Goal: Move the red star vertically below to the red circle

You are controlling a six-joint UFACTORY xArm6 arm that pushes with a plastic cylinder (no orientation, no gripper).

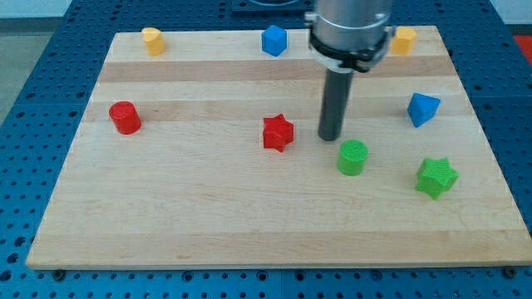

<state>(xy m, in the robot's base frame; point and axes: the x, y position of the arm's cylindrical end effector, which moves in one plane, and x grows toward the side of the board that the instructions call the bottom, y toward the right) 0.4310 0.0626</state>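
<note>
The red star (278,133) lies near the middle of the wooden board (208,224). The red circle (125,117), a short cylinder, stands near the board's left edge, slightly higher in the view than the star. My tip (331,137) rests on the board just to the right of the red star, with a small gap between them. It is just above and left of the green circle (352,157).
A green star (436,177) lies at the right. A blue block (423,109) sits near the right edge. A blue block (274,40), a yellow block (152,40) and an orange-yellow block (404,40) line the top edge.
</note>
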